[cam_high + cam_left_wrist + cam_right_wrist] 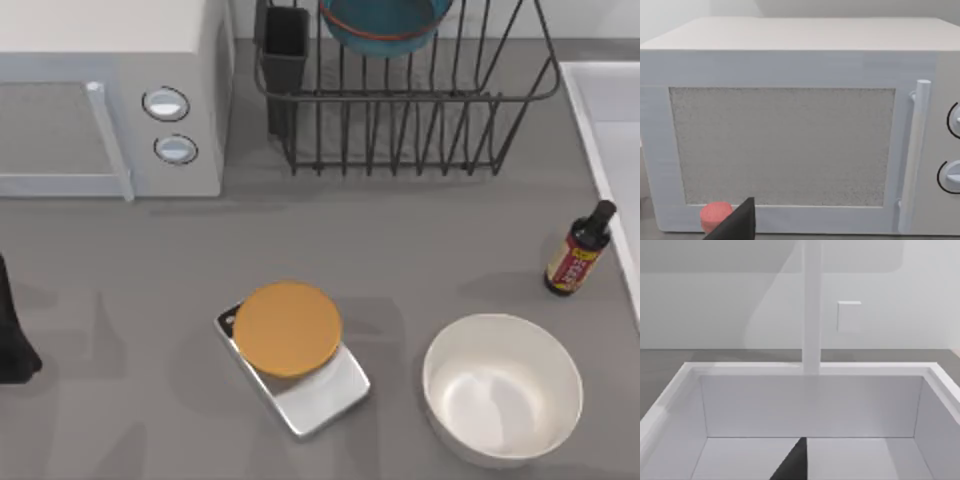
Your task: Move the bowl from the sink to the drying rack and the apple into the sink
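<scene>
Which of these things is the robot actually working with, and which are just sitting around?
Part of the job:
bowl, in the drying rack
sink
apple, by the microwave

Lying about:
microwave
white bowl
sauce bottle
kitchen scale

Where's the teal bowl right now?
In the top view the bowl sits in the drying rack at the table's far edge, right of the black utensil cup and the microwave.

top: overhead | left wrist: facing microwave (790, 140) | right wrist: over sink (805, 390)

grey table (430, 230), white microwave (110, 90), pale wall (715, 295)
</scene>
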`<state>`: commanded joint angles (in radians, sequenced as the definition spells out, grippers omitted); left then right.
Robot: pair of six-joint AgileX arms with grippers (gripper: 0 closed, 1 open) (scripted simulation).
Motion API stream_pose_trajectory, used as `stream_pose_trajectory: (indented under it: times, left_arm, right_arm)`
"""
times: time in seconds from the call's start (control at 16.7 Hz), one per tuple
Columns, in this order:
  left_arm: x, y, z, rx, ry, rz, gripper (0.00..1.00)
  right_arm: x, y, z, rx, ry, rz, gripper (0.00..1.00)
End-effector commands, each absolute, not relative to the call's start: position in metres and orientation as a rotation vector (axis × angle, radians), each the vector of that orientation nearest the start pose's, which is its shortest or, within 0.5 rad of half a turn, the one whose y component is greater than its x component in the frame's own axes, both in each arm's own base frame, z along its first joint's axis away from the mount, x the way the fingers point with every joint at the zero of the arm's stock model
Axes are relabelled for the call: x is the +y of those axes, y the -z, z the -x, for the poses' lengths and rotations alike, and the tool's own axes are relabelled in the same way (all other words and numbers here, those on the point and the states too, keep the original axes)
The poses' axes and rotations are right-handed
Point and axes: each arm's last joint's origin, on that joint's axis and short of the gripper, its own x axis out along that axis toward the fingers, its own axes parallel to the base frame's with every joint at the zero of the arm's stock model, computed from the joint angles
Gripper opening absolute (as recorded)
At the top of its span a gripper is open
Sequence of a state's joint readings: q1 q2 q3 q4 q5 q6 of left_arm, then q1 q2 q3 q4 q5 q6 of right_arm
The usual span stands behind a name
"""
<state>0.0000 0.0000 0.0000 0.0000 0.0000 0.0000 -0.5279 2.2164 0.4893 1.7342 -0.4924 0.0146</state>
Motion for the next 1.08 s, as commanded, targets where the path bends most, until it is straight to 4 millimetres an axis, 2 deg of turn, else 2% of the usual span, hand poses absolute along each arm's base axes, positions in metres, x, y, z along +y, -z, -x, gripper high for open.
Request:
stream_pose_trajectory:
  times: [0.12,0.18,0.72,1.08]
  left_arm:
    - [-0.001,-0.16,-0.106,0.0,0.0,0.0,1.0]
    - [-0.001,-0.16,-0.106,0.0,0.0,0.0,1.0]
    - [-0.001,-0.16,-0.106,0.0,0.0,0.0,1.0]
    - [-0.001,-0.16,-0.106,0.0,0.0,0.0,1.0]
  right_arm:
    - [-0.136,-0.059,-0.267,0.0,0.01,0.0,0.98]
    - [-0.136,-0.059,-0.267,0.0,0.01,0.0,1.0]
    - [-0.136,-0.059,-0.267,-0.001,0.01,0.0,1.0]
    - [-0.113,-0.069,-0.253,0.135,0.015,-0.031,1.0]
